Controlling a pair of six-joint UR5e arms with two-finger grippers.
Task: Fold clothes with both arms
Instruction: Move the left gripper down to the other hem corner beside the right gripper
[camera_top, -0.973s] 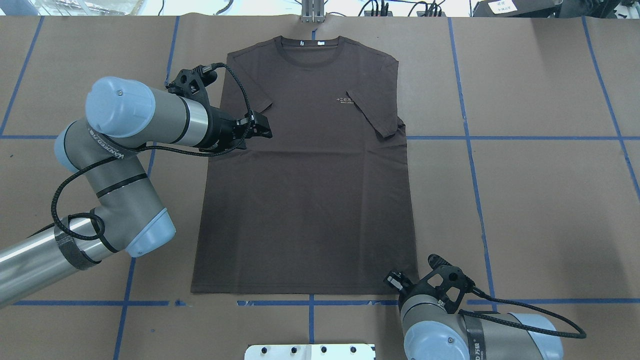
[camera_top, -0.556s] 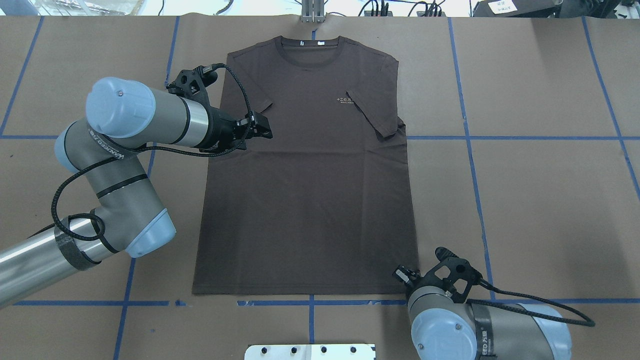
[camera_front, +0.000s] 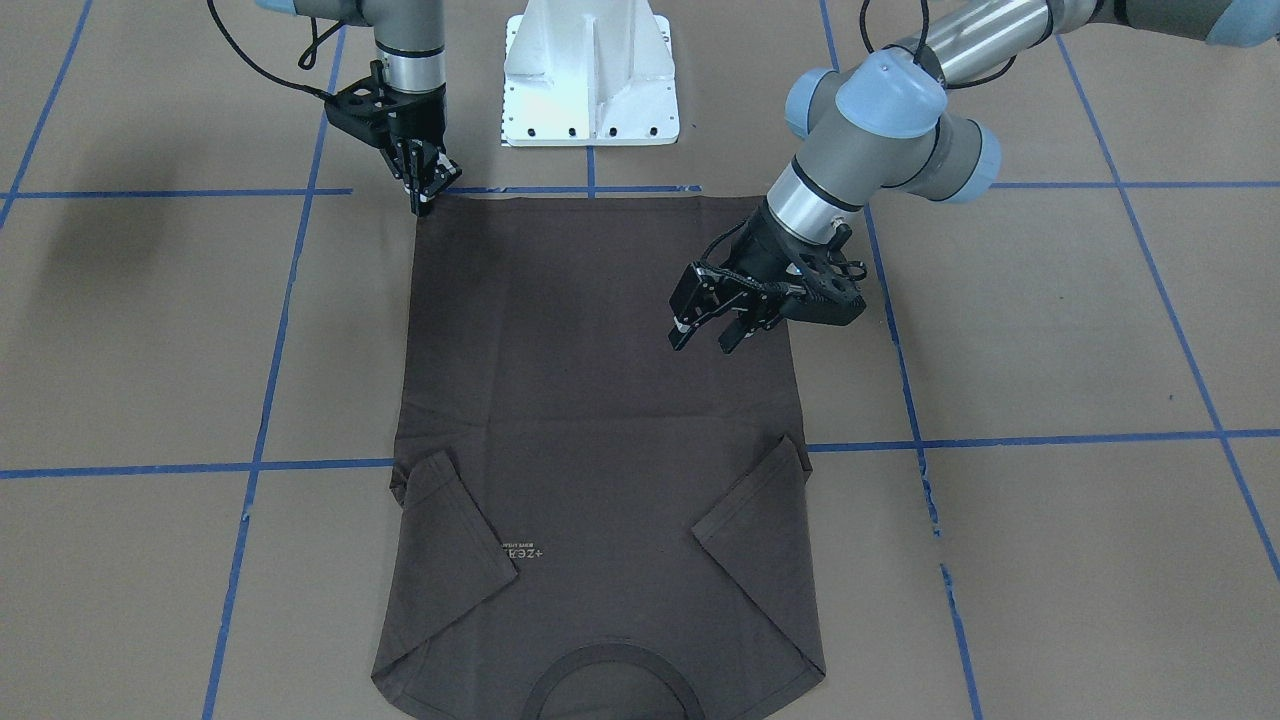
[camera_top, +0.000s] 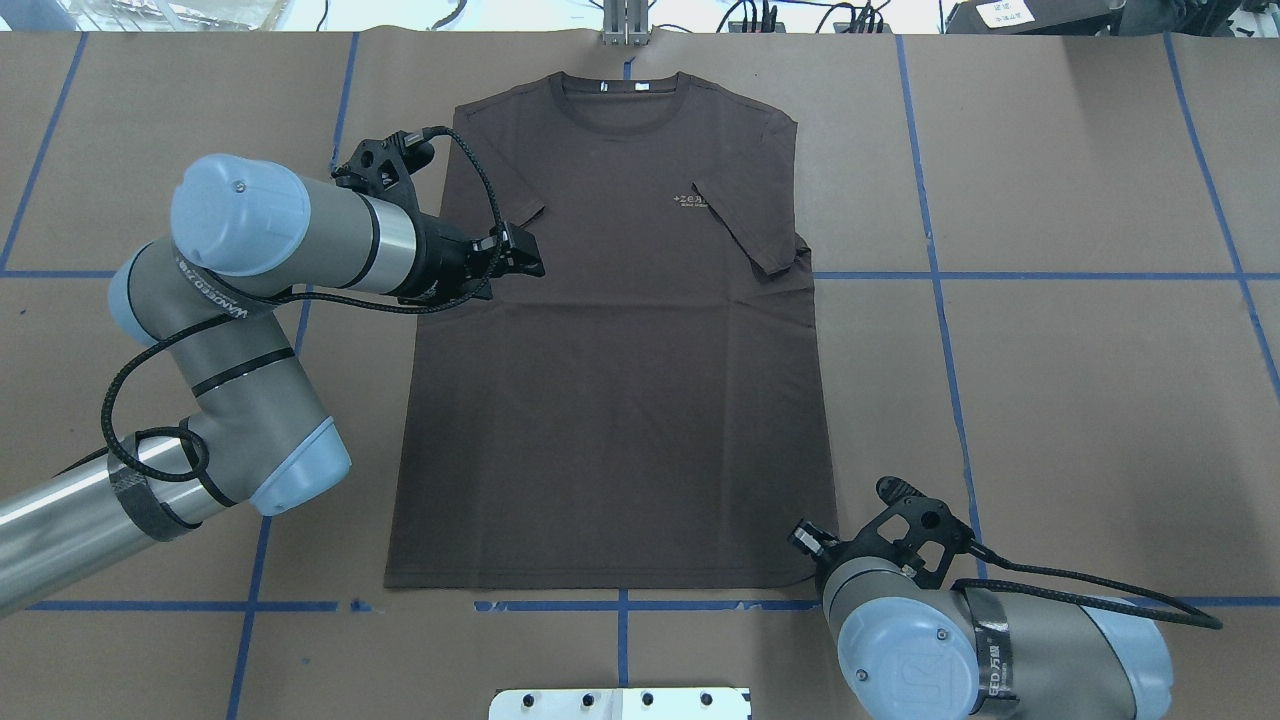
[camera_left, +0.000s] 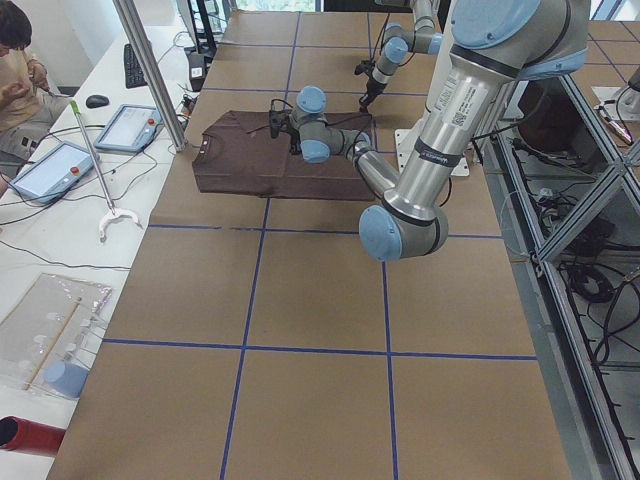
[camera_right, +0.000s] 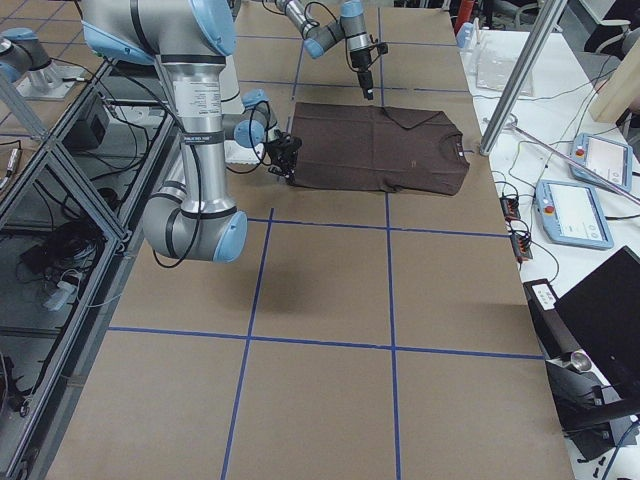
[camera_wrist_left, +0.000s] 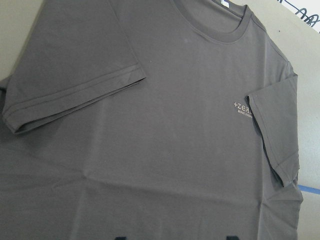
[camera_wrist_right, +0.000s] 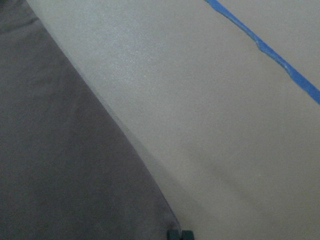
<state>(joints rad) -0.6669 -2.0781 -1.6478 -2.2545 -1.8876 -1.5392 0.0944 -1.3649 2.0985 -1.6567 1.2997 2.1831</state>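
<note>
Overhead, left to right.

Left arm (camera_top: 270, 240) comes in from the left edge, its elbow bent over the worktop (camera_top: 1080, 400), which is covered in brown paper and crossed by blue tape lines (camera_top: 940, 275). Left fingers (camera_top: 533, 256) hang over the shirt just below the folded-in sleeve on that side. They are spread wide with nothing between them. The wrist view shows two dark tips far apart at the bottom edge and only cloth beneath.

T-shirt (camera_top: 610, 400) lies flat in the middle of the worktop, front up. Its collar (camera_top: 620, 100) is at the far edge and its hem is nearest the robot. White neck tags show inside the collar. Both short sleeves are turned inward onto the chest, the left one (camera_top: 500, 190) and the right one (camera_top: 750, 225). The small pale logo (camera_top: 690, 200) sits just beside the edge of the right sleeve. Faint creases run across the body below the sleeves.

White base plate (camera_top: 620, 703) is at the near edge, just past the hem.

Right arm (camera_top: 1000, 650) enters at the bottom right. Right fingers (camera_front: 421, 200) point down at the hem corner on that side. They are drawn together, and their tips meet the cloth's corner in the wrist view. Cannot tell whether any fabric is pinched between them.
</note>
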